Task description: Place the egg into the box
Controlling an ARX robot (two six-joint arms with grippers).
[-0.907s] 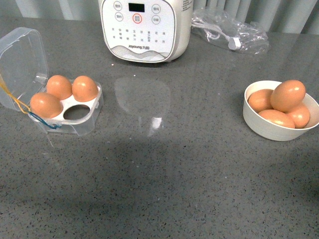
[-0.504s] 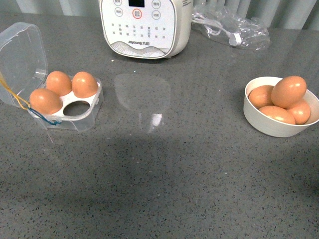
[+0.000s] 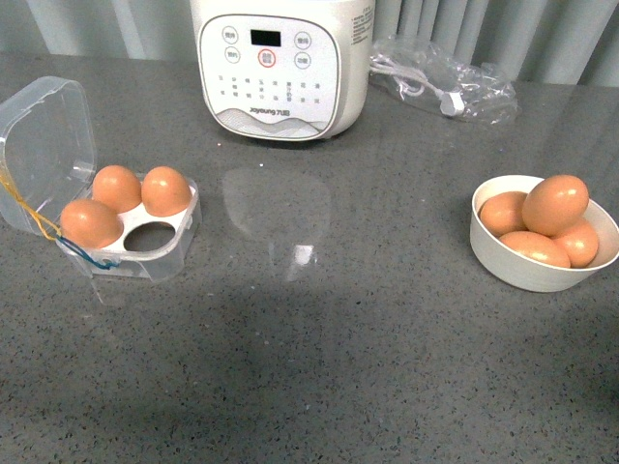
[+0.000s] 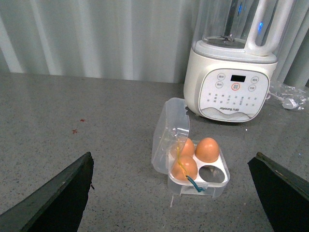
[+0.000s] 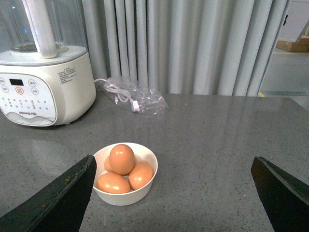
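The egg (image 3: 555, 204) lies topmost in the bowl (image 3: 527, 275), ahead of the right gripper (image 5: 172, 158), whose jaws stand wide apart, touching nothing. The left gripper (image 4: 172, 155), likewise spread, faces the box (image 3: 160, 256).

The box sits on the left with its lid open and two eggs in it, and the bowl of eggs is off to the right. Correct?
Not quite. The box holds three eggs, not two, so only one cell is empty; the front view shows it clearly. The rest stands: its lid is open and the bowl of eggs is off to the right.
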